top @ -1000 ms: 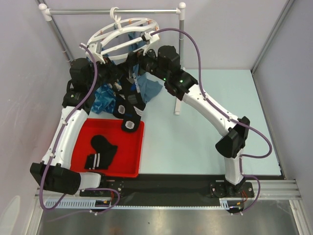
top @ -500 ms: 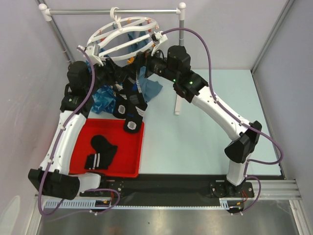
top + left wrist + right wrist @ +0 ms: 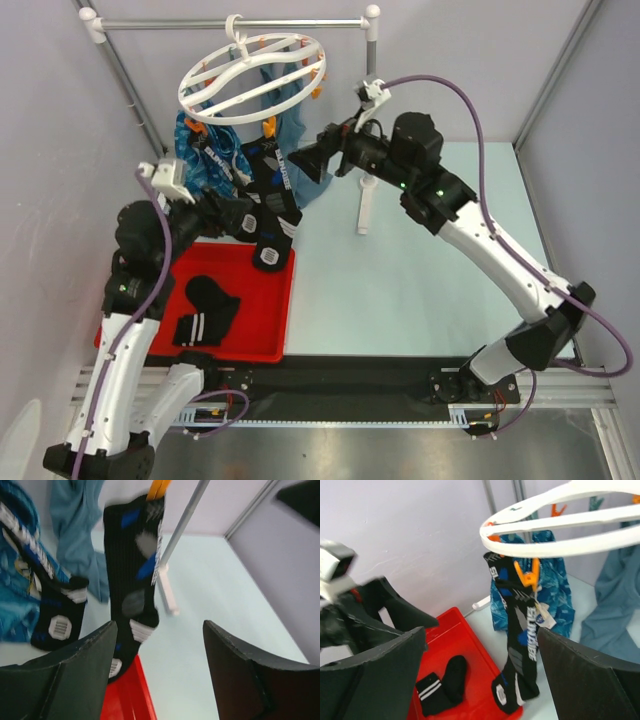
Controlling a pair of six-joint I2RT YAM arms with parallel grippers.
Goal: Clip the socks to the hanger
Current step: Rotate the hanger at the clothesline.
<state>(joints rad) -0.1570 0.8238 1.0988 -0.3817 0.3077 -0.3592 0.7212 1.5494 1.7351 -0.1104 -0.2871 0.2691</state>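
Note:
The white hanger (image 3: pixel 250 72) hangs from the grey rail, its ring (image 3: pixel 560 520) edged with orange clips (image 3: pixel 527 575). One black sock (image 3: pixel 272 195) (image 3: pixel 132 570) (image 3: pixel 525 635) hangs from a clip, its toe over the red tray's corner. A second black sock (image 3: pixel 55 610) hangs left of it. Another black sock with white stripes (image 3: pixel 205 310) (image 3: pixel 440 687) lies in the red tray (image 3: pixel 250 345). My left gripper (image 3: pixel 222 215) (image 3: pixel 160 625) is open and empty, short of the hanging socks. To their right, the right gripper (image 3: pixel 308 160) (image 3: pixel 481 630) stands wide open, holding nothing.
A blue patterned cloth (image 3: pixel 205 160) hangs behind the socks, and a plainer blue cloth (image 3: pixel 300 180) hangs to the right. The grey rail (image 3: pixel 230 22) spans the back; its right post (image 3: pixel 368 120) stands on the pale table (image 3: pixel 420 290). Walls close in left and right.
My left gripper has opened, let go of the sock and drawn back to the near left. The right arm has pulled away to the right. The hanger has not moved.

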